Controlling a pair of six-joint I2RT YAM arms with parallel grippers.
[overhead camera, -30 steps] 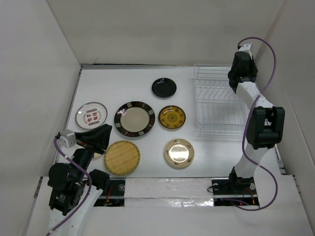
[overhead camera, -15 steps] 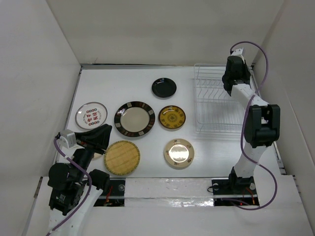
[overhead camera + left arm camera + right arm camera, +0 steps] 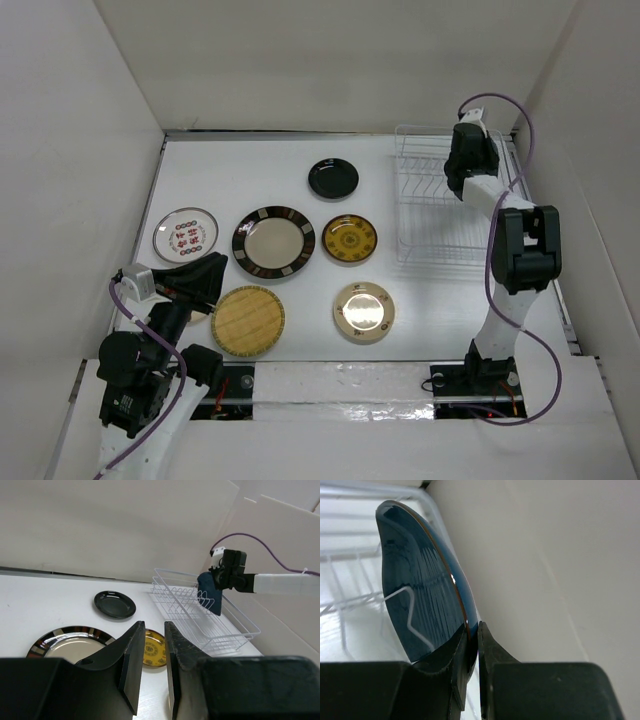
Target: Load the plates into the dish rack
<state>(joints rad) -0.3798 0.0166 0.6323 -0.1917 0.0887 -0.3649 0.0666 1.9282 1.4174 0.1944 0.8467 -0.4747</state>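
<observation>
At dish rack [image 3: 440, 200], right claw [image 3: 473, 631] pinching edge of teal plate [image 3: 420, 590], wall [image 3: 545, 555] close

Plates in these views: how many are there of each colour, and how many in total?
dark blue plate: 1
black plate: 1
cream plate with dark striped rim: 1
yellow patterned plate: 1
plain cream plate: 1
tan woven-look plate: 1
white plate with red marks: 1
Total visible: 7
</observation>
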